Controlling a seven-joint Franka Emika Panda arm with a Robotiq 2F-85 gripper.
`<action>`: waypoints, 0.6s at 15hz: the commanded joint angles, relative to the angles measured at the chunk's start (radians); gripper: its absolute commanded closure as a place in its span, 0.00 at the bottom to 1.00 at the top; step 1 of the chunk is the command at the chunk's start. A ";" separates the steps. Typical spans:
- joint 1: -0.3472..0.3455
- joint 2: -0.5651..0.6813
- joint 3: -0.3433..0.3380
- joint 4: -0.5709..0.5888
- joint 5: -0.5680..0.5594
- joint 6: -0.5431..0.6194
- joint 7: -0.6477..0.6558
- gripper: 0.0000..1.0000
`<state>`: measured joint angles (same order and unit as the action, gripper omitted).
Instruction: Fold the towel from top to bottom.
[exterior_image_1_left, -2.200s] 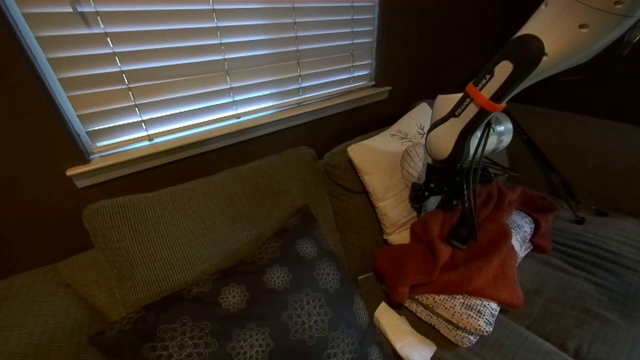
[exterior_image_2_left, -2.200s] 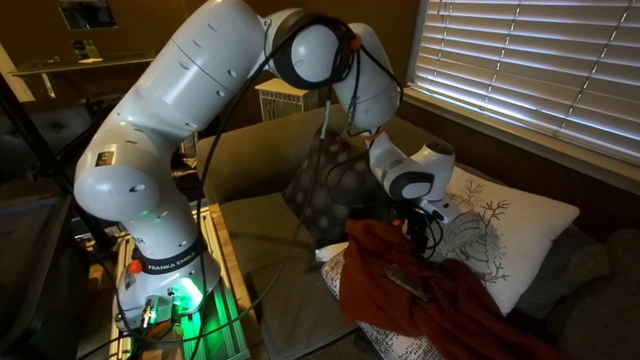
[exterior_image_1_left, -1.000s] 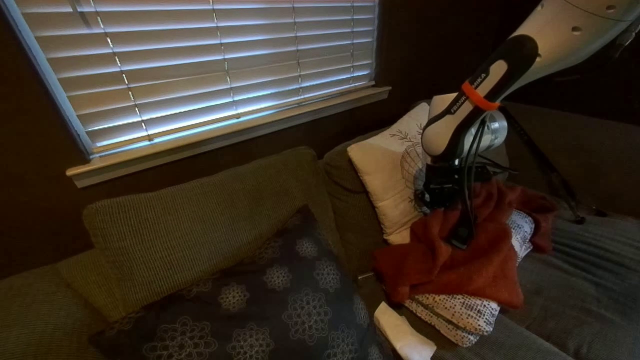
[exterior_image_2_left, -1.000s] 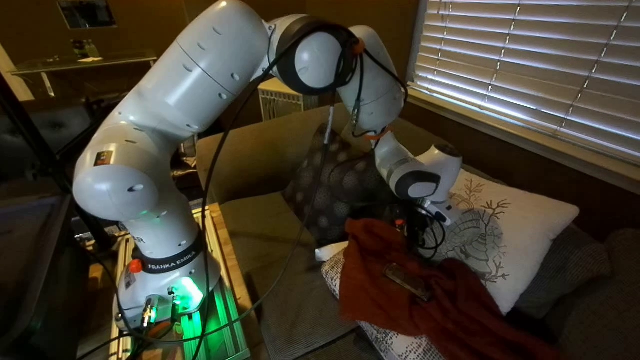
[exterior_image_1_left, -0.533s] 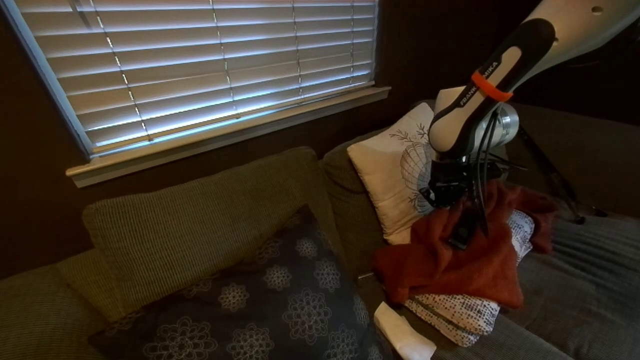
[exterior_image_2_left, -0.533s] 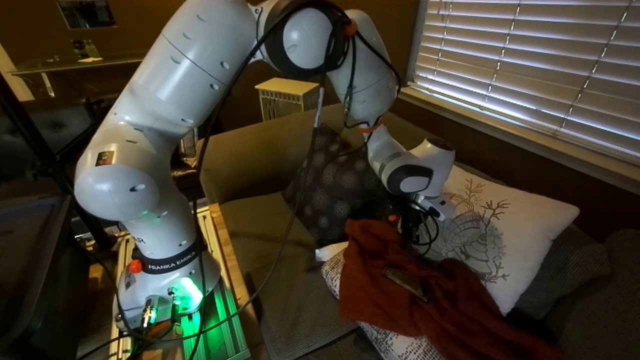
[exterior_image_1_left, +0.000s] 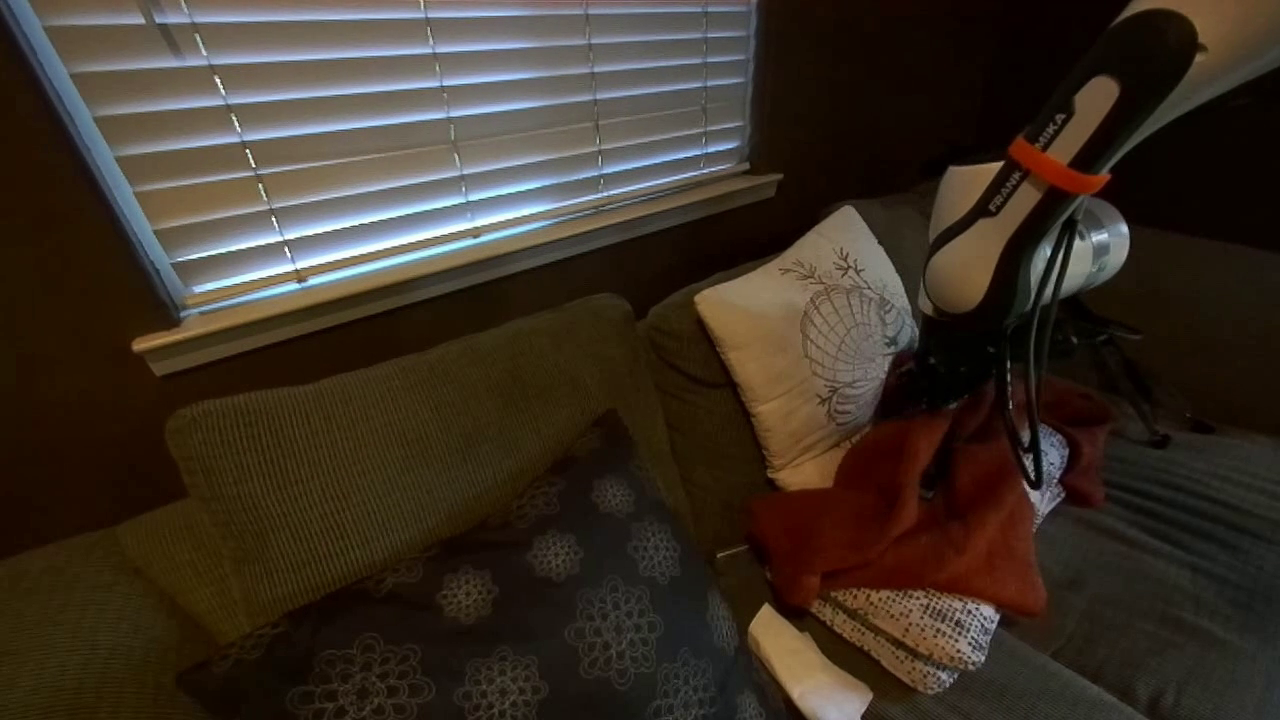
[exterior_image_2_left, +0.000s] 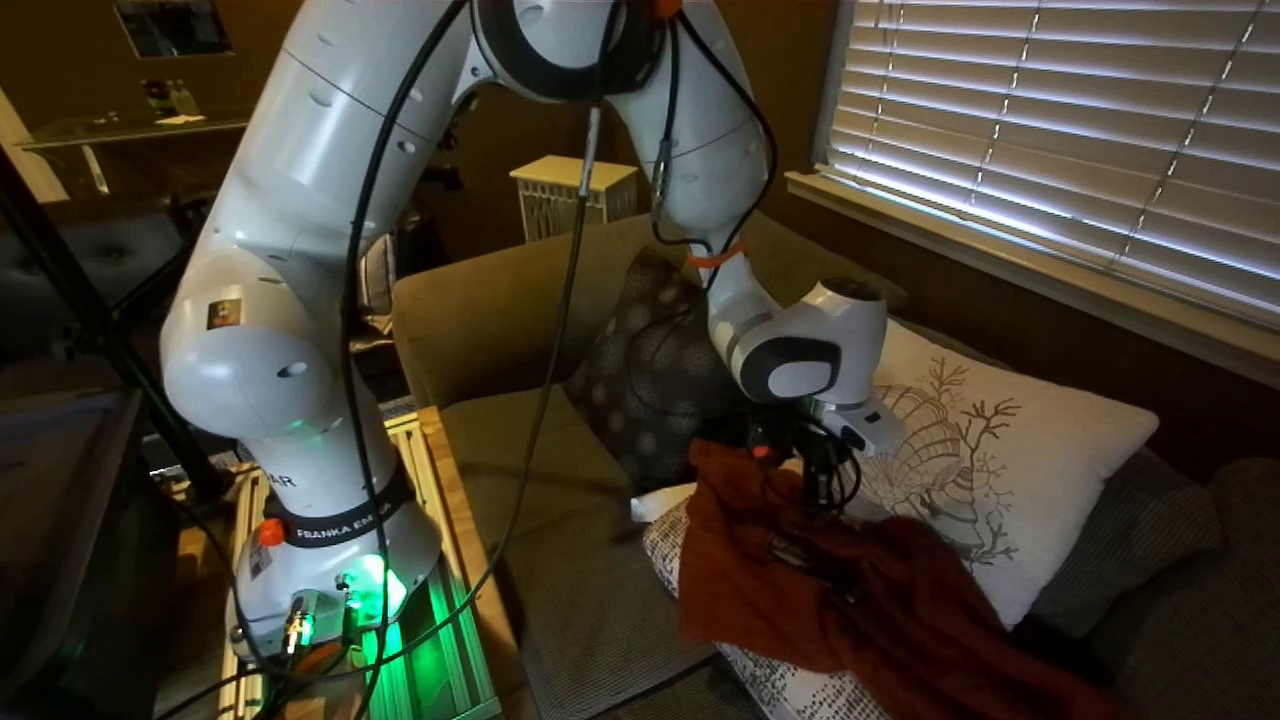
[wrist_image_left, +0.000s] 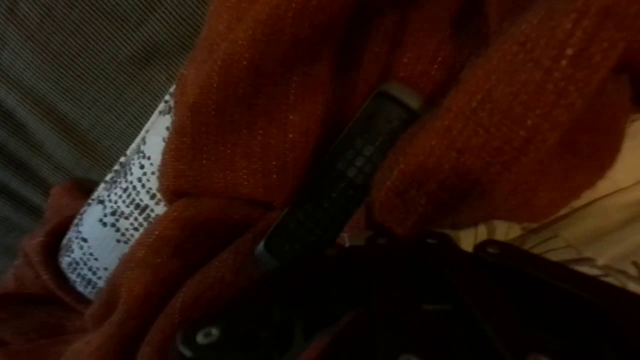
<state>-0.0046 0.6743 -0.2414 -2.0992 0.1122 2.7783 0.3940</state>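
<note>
The towel (exterior_image_1_left: 940, 540) is a rumpled rust-red cloth draped over a white dark-speckled cushion on the sofa. In the wrist view, folds of the towel (wrist_image_left: 250, 125) fill most of the picture. One fold narrows down between the very dark fingertips of my gripper (wrist_image_left: 406, 240), which appears shut on it. From an exterior view my gripper (exterior_image_2_left: 825, 490) is low above the towel's far part (exterior_image_2_left: 750, 510), beside the white shell-print pillow. Dark red cloth hangs at the gripper (exterior_image_1_left: 940, 375). Deep shadow hides much of the jaws.
A dark remote control (wrist_image_left: 340, 175) lies among the towel's folds. The shell-print pillow (exterior_image_1_left: 770, 330) leans behind, and the speckled cushion (exterior_image_1_left: 920, 630) lies underneath. A dark floral pillow (exterior_image_1_left: 480, 620), a small white item (exterior_image_1_left: 805, 665) and loose arm cables (exterior_image_1_left: 1040, 400) are nearby.
My gripper has moved away from the shell-print pillow, uncovering more of it. The towel's edge beside that pillow has lifted and shifted along with the gripper. The remote looks more shaded.
</note>
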 joint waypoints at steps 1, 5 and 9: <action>0.054 -0.039 -0.083 -0.073 0.009 0.029 0.114 0.99; 0.084 -0.026 -0.142 -0.071 0.009 -0.038 0.213 0.99; 0.060 -0.018 -0.124 -0.046 0.005 -0.173 0.251 0.99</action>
<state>0.0573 0.6670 -0.3685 -2.1477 0.1126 2.6942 0.6040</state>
